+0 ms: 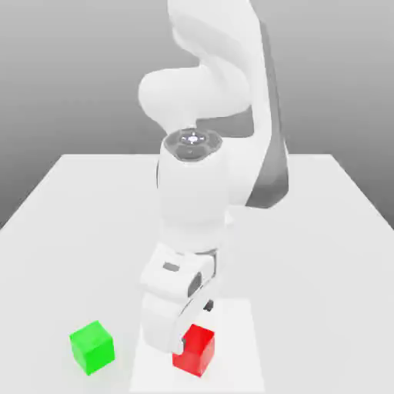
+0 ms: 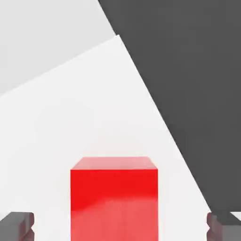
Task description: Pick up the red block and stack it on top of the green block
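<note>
1. 2 blocks lie in front of the arm in my exterior view: the red block and the green block.
2. The red block sits on a paler rectangular patch of the white table, in the near part of the scene.
3. I see the green block off that patch, toward the exterior view's left, well apart from the red block and turned at an angle.
4. My gripper is at the red block, with 1 fingertip overlapping the block's upper edge in the exterior view.
5. The 2 fingers are spread wide. My hand view has 1 fingertip on each side of the red block, with a visible gap on both sides, so I have nothing pinched.
6. I can't tell how far the fingertips reach down alongside the block.
7. Past 1 straight edge of the pale patch, the hand view has a dark grey area.
</note>
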`<state>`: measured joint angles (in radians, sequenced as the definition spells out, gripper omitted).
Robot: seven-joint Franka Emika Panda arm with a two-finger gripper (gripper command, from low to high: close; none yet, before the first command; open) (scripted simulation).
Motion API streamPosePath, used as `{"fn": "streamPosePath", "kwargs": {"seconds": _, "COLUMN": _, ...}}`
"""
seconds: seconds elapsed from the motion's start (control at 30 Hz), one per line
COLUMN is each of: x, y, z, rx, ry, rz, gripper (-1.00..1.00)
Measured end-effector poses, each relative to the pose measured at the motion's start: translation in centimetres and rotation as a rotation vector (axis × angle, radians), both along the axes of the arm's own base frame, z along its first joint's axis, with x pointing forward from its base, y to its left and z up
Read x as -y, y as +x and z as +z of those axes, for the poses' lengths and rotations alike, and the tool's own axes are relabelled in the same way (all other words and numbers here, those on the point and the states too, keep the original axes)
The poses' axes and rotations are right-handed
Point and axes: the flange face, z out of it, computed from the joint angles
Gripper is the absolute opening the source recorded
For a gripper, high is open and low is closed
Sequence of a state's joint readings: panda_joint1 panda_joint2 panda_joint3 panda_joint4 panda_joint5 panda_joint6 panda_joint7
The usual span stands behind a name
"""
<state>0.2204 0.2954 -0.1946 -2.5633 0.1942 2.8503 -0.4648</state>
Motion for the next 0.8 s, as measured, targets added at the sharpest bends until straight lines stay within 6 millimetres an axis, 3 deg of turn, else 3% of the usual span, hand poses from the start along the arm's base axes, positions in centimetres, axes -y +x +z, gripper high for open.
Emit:
{"fn": "streamPosePath", "kwargs": {"seconds": 0.03, "x": 0.0, "y": -0.1, "z": -1.0, "rx": -0.001, "ry": 0.000, "rz": 0.000, "gripper": -1.00}}
{"fn": "streamPosePath", "kwargs": {"seconds": 0.27, "x": 0.0, "y": -0.1, "z": -1.2, "rx": -0.003, "ry": 0.000, "rz": 0.000, "gripper": -1.00}}
{"fn": "streamPosePath", "kwargs": {"seconds": 0.43, "x": 0.0, "y": -0.1, "z": 3.9, "rx": -0.003, "ry": 0.001, "rz": 0.000, "gripper": -1.00}}
{"fn": "streamPosePath", "kwargs": {"seconds": 0.5, "x": 3.4, "y": 0.0, "z": 5.5, "rx": -0.003, "ry": 0.000, "rz": -0.024, "gripper": -1.00}}
{"fn": "streamPosePath", "kwargs": {"seconds": 0.63, "x": 14.5, "y": -1.4, "z": 7.9, "rx": -0.003, "ry": 0.001, "rz": -0.121, "gripper": -1.00}}
{"fn": "streamPosePath", "kwargs": {"seconds": 0.7, "x": 16.1, "y": -1.6, "z": 6.9, "rx": -0.002, "ry": 0.001, "rz": -0.124, "gripper": -1.00}}
{"fn": "streamPosePath", "kwargs": {"seconds": 0.8, "x": 16.4, "y": -1.7, "z": 3.7, "rx": -0.002, "ry": 0.002, "rz": -0.121, "gripper": -1.00}}
